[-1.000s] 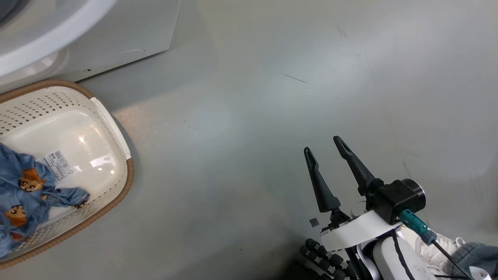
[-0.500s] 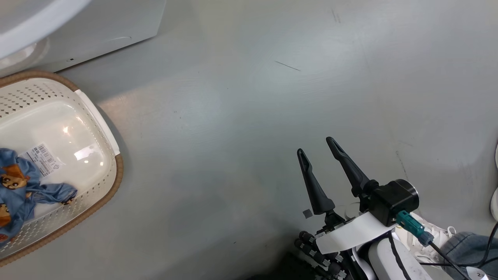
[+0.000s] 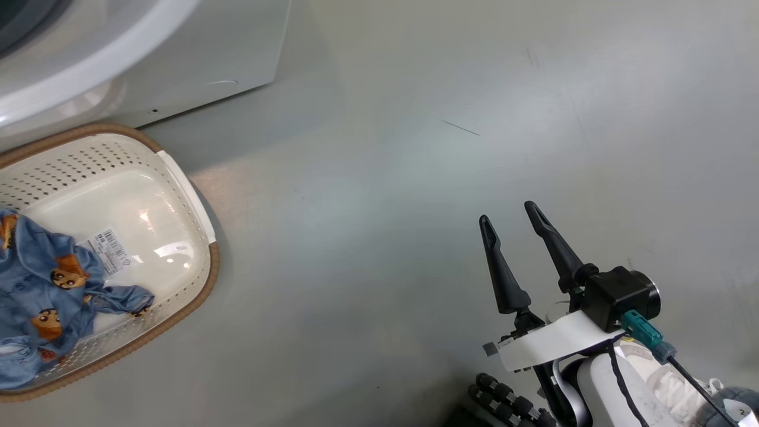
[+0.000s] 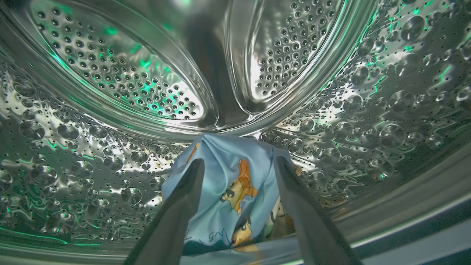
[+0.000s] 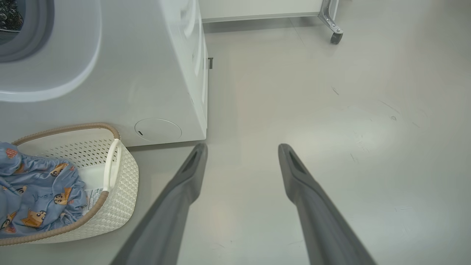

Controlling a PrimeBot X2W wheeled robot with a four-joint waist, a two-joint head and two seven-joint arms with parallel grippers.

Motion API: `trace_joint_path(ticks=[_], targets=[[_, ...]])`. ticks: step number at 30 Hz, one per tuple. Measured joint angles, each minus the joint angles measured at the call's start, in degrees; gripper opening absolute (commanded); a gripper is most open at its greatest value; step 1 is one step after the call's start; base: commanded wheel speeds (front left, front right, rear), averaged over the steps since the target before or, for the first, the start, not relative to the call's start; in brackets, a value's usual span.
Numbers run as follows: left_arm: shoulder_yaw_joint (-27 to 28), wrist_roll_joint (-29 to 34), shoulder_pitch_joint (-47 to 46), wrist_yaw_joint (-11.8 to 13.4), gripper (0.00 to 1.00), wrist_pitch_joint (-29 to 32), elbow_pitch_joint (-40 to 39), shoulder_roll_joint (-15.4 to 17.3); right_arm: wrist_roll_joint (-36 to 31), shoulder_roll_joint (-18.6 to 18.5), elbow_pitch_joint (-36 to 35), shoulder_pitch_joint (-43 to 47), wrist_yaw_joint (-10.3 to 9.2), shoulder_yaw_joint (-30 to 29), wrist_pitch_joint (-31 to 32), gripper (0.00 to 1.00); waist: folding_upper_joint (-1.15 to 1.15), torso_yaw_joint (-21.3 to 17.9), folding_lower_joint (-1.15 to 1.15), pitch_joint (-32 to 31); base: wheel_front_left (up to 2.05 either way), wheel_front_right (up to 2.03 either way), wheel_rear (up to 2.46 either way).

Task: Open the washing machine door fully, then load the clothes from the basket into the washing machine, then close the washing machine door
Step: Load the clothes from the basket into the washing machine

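Jaws spread wide on left gripper (image 4: pixel 239 161) inside drum (image 4: pixel 110 81), clothes (image 4: pixel 235 173) lying loose between; equally wide, empty, on right gripper (image 3: pixel 507 212) over floor (image 3: pixel 379 178).

The floor (image 3: pixel 379 207) is smooth, pale grey and lightly scuffed, with one thin dark scratch (image 3: pixel 460 127) and soft, broad patches of glare. In the right wrist view a low white piece of furniture (image 5: pixel 257 8) stands at the far edge, raised on a metal leg (image 5: pixel 326 13) with a small castor (image 5: pixel 334 38).
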Motion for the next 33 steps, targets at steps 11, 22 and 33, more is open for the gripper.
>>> trace_joint_path(ticks=[11, 22, 33], targets=[[2.3, -5.3, 6.0, 1.9, 1.00, -4.8, 3.0, -9.4, -2.5, -0.1, 2.1, -1.7, 0.57, -3.4, 0.0, 1.00, 0.00, 5.3, 0.00, -6.0, 0.00, 0.00, 0.00], [0.8, -7.6, 16.1, -0.4, 1.00, -10.7, 3.5, -18.6, -3.9, -0.7, 3.6, -2.0, 1.29, -8.0, 0.0, 1.00, 0.00, 11.9, 0.00, -13.0, 0.00, 0.00, 0.00], [-2.2, -9.4, 35.1, -5.2, 1.00, -14.4, 1.9, -22.1, -5.5, -1.8, 4.8, 1.0, 2.16, -10.0, 0.0, 1.00, 0.00, 18.2, 0.00, -21.5, 0.00, 0.00, 0.00]])
